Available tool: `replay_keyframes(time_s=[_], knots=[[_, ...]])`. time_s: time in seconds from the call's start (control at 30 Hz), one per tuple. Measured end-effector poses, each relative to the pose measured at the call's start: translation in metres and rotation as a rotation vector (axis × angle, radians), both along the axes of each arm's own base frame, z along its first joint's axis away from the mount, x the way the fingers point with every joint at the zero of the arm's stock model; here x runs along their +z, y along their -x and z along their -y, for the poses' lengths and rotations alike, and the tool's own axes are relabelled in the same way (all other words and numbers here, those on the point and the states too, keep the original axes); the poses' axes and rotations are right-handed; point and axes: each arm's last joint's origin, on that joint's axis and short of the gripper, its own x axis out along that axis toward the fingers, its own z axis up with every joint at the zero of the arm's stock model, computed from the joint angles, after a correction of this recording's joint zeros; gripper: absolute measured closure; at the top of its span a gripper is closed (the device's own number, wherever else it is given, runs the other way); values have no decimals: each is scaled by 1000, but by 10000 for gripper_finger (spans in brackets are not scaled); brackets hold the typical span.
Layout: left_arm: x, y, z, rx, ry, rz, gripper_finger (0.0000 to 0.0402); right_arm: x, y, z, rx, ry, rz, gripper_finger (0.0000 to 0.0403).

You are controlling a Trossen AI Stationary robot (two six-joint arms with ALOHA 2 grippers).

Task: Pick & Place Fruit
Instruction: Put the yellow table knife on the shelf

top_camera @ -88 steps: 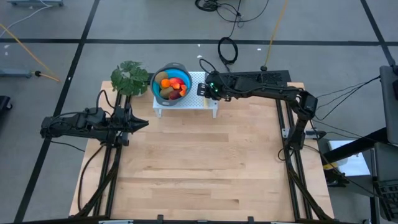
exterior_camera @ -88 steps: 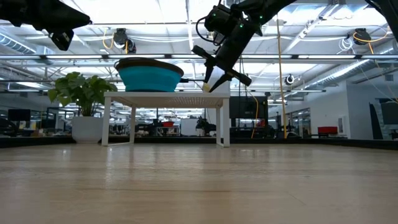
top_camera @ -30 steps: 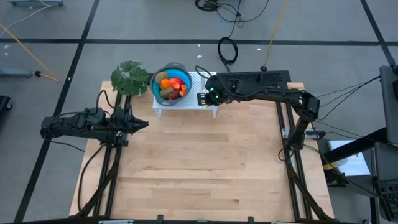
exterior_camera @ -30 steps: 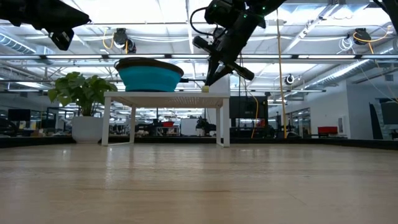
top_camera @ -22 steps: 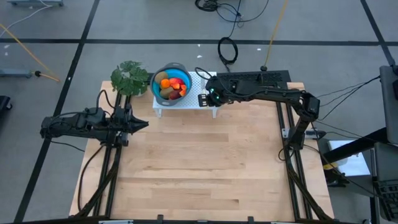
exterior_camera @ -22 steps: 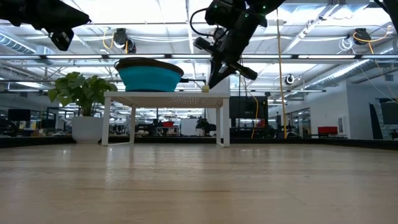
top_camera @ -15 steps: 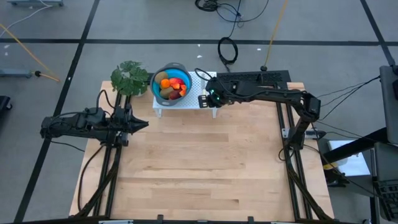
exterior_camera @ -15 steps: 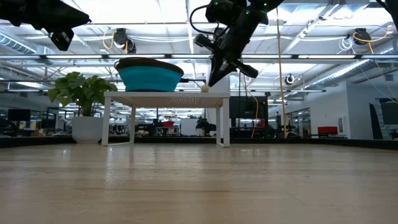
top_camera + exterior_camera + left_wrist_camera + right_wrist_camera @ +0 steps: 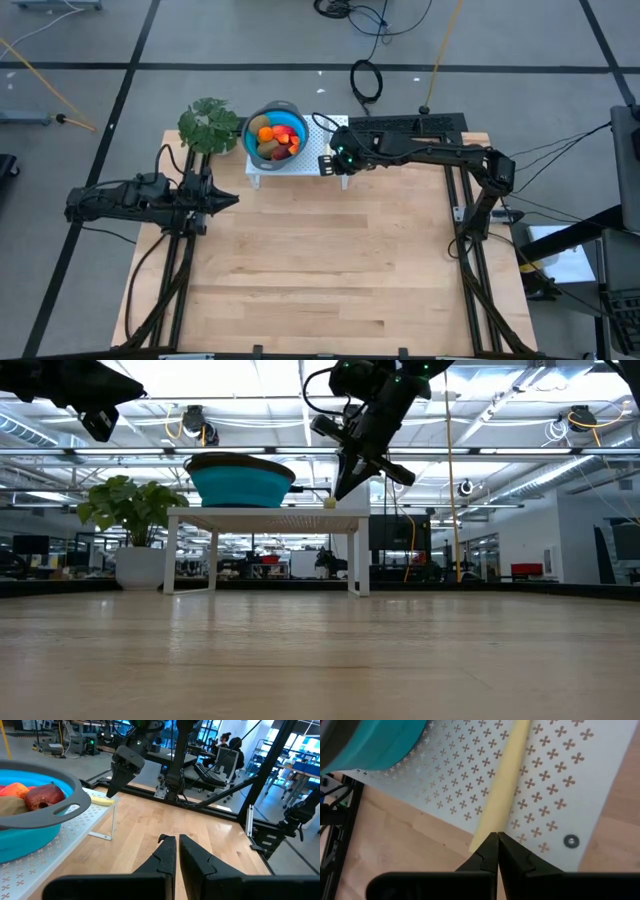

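Note:
The fruit (image 9: 275, 140), orange, red and olive-brown pieces, lies in a blue bowl with a grey rim (image 9: 262, 113) on a white perforated stand (image 9: 300, 163) at the table's far side. A dark red piece (image 9: 45, 796) shows at the bowl's rim. A slim pale-yellow banana-like thing (image 9: 502, 785) lies on the stand's right end, one end (image 9: 329, 503) over the edge. My right gripper (image 9: 338, 492) is shut and slants down just above that end, with a small gap in the low view. My left gripper (image 9: 236, 200) waits shut and level at the table's left.
A green leafy plant (image 9: 210, 125) stands left of the bowl at the far edge. The wooden tabletop (image 9: 320, 260) spreads out in front of the stand toward the near edge. People (image 9: 227, 740) sit at desks in the room beyond.

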Motion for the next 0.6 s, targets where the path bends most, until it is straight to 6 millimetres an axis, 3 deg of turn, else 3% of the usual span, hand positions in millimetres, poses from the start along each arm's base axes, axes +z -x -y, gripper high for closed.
replay_keyframes(time_s=[0.6], knots=[[0, 0, 0, 0, 0, 0, 382, 1, -2, -2, -12, -6, 23, 402]])
